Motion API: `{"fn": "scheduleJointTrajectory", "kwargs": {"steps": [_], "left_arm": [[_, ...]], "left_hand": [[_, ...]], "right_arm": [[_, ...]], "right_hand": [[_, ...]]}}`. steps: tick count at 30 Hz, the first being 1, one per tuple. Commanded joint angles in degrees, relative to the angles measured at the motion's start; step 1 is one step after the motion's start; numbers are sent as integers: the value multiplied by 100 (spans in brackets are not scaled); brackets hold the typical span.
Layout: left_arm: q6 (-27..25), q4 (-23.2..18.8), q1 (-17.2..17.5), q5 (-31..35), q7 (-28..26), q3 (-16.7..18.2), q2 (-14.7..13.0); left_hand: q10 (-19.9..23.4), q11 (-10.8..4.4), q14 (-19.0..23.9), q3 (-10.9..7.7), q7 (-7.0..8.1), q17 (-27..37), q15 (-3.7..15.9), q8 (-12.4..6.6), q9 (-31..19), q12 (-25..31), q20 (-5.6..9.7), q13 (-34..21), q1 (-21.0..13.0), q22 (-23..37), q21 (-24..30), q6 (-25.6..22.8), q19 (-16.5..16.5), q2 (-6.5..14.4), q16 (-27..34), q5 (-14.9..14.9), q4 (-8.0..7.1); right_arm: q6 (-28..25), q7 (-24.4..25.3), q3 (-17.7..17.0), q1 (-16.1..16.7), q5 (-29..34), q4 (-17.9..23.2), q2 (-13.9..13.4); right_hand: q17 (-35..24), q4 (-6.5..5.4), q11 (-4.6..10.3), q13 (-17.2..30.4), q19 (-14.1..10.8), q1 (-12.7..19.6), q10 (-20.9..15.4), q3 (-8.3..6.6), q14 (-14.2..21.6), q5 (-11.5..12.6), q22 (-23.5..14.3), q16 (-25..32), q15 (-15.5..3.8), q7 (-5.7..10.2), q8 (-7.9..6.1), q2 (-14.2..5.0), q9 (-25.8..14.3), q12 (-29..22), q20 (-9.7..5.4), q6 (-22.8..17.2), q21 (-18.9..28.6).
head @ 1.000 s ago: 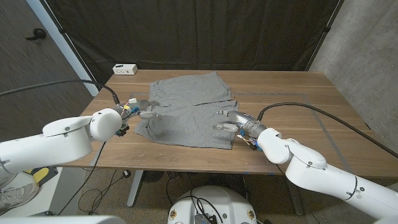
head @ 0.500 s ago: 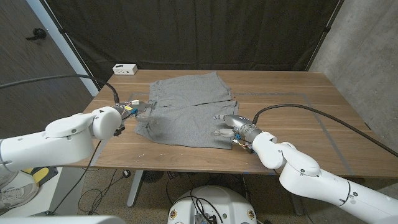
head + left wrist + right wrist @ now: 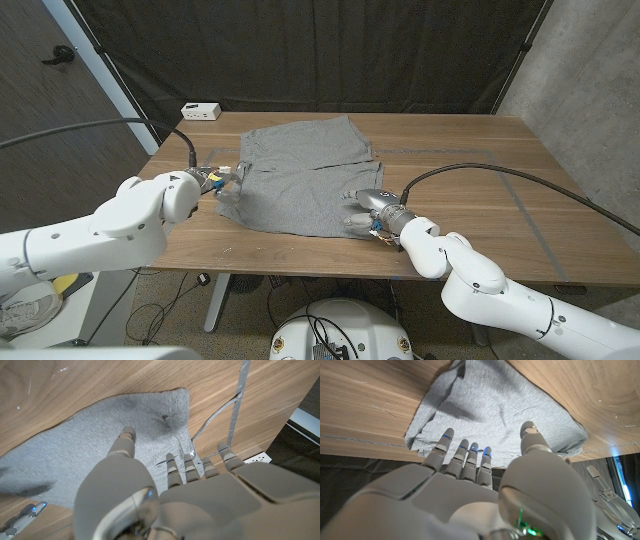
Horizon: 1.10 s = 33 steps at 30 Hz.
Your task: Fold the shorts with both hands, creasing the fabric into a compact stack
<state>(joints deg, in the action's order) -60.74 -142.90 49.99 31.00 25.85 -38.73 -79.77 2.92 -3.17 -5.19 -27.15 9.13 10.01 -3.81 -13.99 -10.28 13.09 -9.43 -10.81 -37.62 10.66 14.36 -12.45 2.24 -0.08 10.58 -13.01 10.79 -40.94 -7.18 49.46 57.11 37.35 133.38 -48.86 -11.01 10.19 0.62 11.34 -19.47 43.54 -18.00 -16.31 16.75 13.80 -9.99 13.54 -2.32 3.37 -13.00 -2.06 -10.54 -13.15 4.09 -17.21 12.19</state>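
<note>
Shorts, grey soft jersey fabric (image 3: pixel 300 178), lie spread in the middle of the brown wooden table (image 3: pixel 480 180), not folded yet, the two legs side by side. My left hand (image 3: pixel 226 182) is at the left edge of the near panel, fingers apart and laid over the cloth in the left wrist view, gripping nothing; placed there to catch that edge. My right hand (image 3: pixel 362 207) sits at the near right corner, fingers spread, nothing held; whether the fingertips touch the hem I can't tell. Both at opposite edges so the first fold lifts evenly.
</note>
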Motion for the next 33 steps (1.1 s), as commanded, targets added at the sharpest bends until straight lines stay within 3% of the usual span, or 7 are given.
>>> {"fn": "scheduleJointTrajectory", "kwargs": {"steps": [1, 8, 14, 17, 27, 33], "left_arm": [[56, 460, -386, 3080, 2296, -754, 630], [445, 705, -29, 3680, 2764, -338, 985], [876, 924, 248, 4297, 3076, -67, 1284], [1042, 1006, 409, 4455, 3211, 136, 1444], [1802, 1368, 717, 5458, 3817, 507, 2001], [2188, 1551, 951, 5689, 3725, 760, 2276]], "left_hand": [[-98, 34, -49, -42, 238, 7, -82, -55, -31, -50, -81, -20, -370, 17, -49, -207, -8, -94, -6, -75, -21], [-218, 89, -118, 8, 299, 6, -127, -17, -38, -98, -124, -24, -675, 21, -87, -250, 14, -233, -23, -169, -33], [-251, 97, -133, 35, 305, 6, -133, 5, -41, -107, -112, -26, -833, 24, -93, -275, -3, -282, -20, -220, -50], [-258, 106, -132, 41, 320, 5, -130, 19, -43, -107, -94, -27, -924, 26, -84, -288, -41, -285, -16, -246, -60], [-289, 53, -151, 65, 328, 3, -67, -4, -53, -107, -54, -28, -1231, 29, -93, -509, -79, -273, -13, -316, -88], [-237, 11, -139, 77, 333, 1, -21, -14, -56, -84, -7, -27, -1362, 30, -92, -625, -110, -241, -7, -324, -106]], "right_arm": [[-203, -293, 215, 37, 699, -21, 98], [-230, -493, 206, 115, 915, -18, 133], [-302, -637, 282, 167, 1306, -100, 210], [-253, -624, 167, 257, 1185, -113, 248], [-227, -842, 147, 282, 1288, -235, 366], [-300, -961, 198, 271, 1586, -294, 406]], "right_hand": [[-46, -26, 48, 31, -54, 119, -110, -25, 116, 59, -29, 63, -368, 34, -7, -11, -18, -45, -31, -80, 35], [-132, -84, 179, 59, -58, 174, -226, 80, 266, 101, -38, 164, -563, 179, -17, 87, -20, -66, -164, -246, 19], [-218, -49, 285, 92, -139, 470, -295, 44, 382, 178, -47, 265, -673, 280, -33, 13, -22, -80, -258, -423, 39], [-244, -32, 332, 99, -151, 595, -306, 25, 377, 202, -49, 281, -706, 309, -30, -13, -22, -76, -288, -463, 40], [-299, -57, 336, 115, -164, 705, -312, 63, 392, 222, -53, 330, -721, 316, -4, 3, -23, -65, -284, -486, 39], [-361, -72, 355, 129, -194, 805, -324, 95, 486, 244, -57, 416, -779, 326, 22, 3, -24, -58, -332, -495, 47]]}}
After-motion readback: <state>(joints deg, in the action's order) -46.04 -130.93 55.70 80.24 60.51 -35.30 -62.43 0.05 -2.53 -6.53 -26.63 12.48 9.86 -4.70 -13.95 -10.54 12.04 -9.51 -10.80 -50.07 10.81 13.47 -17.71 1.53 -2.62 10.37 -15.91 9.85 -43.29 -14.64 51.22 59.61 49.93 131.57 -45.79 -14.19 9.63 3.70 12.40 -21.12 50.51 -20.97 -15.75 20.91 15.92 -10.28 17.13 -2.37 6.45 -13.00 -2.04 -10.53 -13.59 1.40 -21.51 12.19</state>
